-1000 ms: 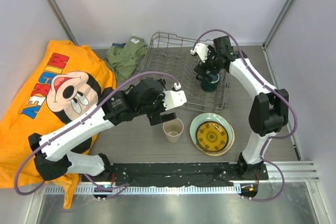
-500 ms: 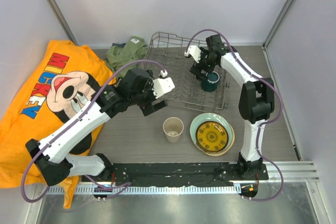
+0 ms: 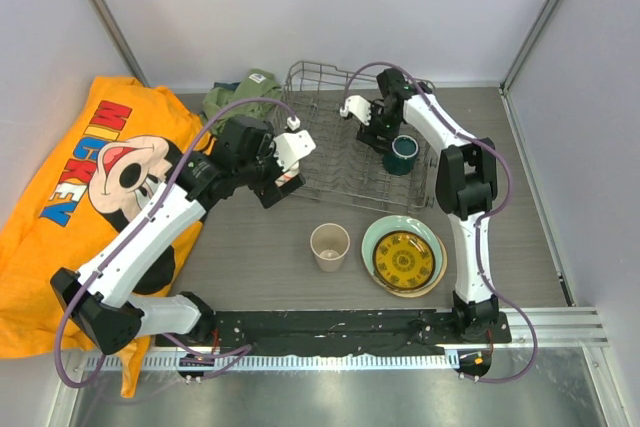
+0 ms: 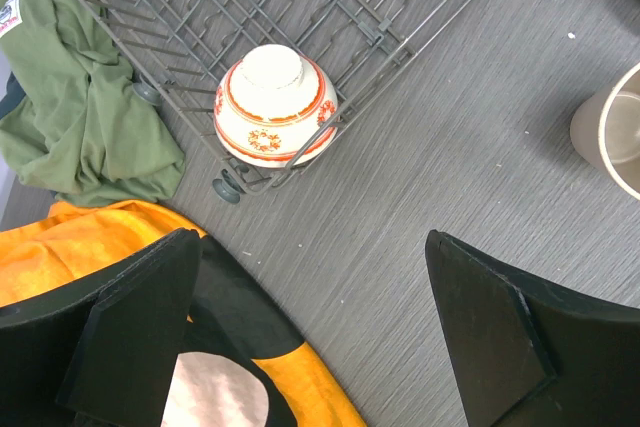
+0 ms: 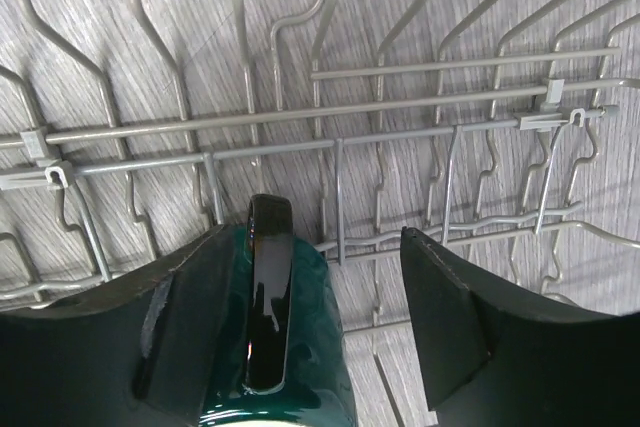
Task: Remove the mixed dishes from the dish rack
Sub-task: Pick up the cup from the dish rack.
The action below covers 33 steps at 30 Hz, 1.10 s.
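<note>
grey table (image 3: 250, 247), rack (image 3: 320, 137). right gripper (image 5: 315, 292) wide, mug (image 5: 275, 347) handle off-centre between jaws: could twist, snag tines. left gripper (image 4: 310, 327) wide, empty.

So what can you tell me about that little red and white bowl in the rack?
The bowl is small, round and glossy, like glazed ceramic. It is cream with red-orange bands and small motifs. It sits upside down, foot ring up, in a corner of the wire rack, pressed against the side wires. The open left gripper hovers above without touching it. A green cloth lies just outside that corner.
</note>
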Tool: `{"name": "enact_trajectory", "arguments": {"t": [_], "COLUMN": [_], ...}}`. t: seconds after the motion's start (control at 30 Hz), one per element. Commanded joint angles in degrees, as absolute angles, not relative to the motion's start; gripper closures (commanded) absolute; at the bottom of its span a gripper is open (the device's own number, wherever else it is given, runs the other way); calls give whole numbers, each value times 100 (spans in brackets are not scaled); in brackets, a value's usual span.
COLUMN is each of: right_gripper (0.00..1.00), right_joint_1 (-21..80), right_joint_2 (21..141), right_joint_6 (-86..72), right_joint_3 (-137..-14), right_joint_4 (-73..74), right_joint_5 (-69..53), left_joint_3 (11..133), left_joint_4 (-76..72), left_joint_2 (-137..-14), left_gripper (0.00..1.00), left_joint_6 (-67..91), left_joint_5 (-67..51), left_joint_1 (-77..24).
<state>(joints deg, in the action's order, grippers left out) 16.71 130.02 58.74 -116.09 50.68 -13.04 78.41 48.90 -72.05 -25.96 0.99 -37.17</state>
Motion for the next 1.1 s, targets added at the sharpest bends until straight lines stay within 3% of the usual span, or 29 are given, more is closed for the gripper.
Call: {"name": "enact_trajectory", "arguments": {"t": [0.0, 0.67, 1.07], "right_gripper": [28, 52, 82], "right_joint_1": [1723, 1811, 1854], "right_joint_2": [13034, 13403, 13307], "right_joint_6": [6108, 6012, 6020], "right_joint_3": [-11892, -11997, -12006], "right_joint_4": [5326, 5335, 5467], "right_joint_5": [-1028, -905, -712], "left_joint_3": [8042, 7664, 7655], "left_joint_4": [4816, 4667, 4623], "left_joint_2": [-7198, -7067, -7154], "left_gripper": [0, 0, 0], "left_joint_6": [-2628, -2637, -2646], "left_joint_5": [-158, -316, -395], "left_joint_1": [-3613, -3454, -3437]}}
